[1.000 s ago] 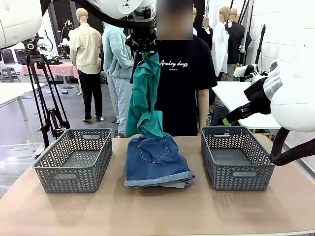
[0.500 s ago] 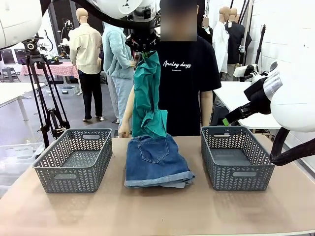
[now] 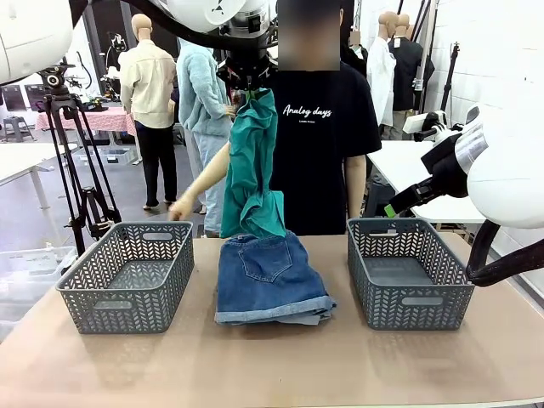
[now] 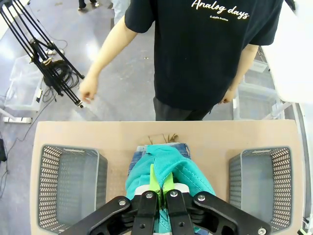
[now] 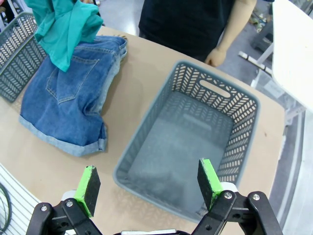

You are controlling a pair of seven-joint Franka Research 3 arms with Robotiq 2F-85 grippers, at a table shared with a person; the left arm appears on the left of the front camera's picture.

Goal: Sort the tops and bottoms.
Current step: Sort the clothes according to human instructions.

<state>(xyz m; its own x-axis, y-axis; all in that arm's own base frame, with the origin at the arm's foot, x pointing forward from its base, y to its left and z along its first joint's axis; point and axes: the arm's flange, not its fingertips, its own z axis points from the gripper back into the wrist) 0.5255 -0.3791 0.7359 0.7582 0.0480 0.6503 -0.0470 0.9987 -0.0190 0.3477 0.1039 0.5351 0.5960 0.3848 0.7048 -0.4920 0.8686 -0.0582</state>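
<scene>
Gripping the teal-green top [image 3: 252, 170] in the left gripper [image 3: 248, 92], pads clamped together on the cloth. Dangling it high over the middle of the tabletop's far edge, just above the dark denim shorts [image 3: 270, 280] folded at the tabletop's centre. Hovering the right gripper [image 5: 149, 180], jaws wide apart and holding nothing, over the right basket [image 3: 422, 299]. Finding nothing in it or in the left basket [image 3: 119, 304], so judging the sorting as barely beginning: top awaiting a basket, shorts untouched. Noting a person's hand [image 3: 178, 210] reaching out beyond the left basket's far rim.
</scene>
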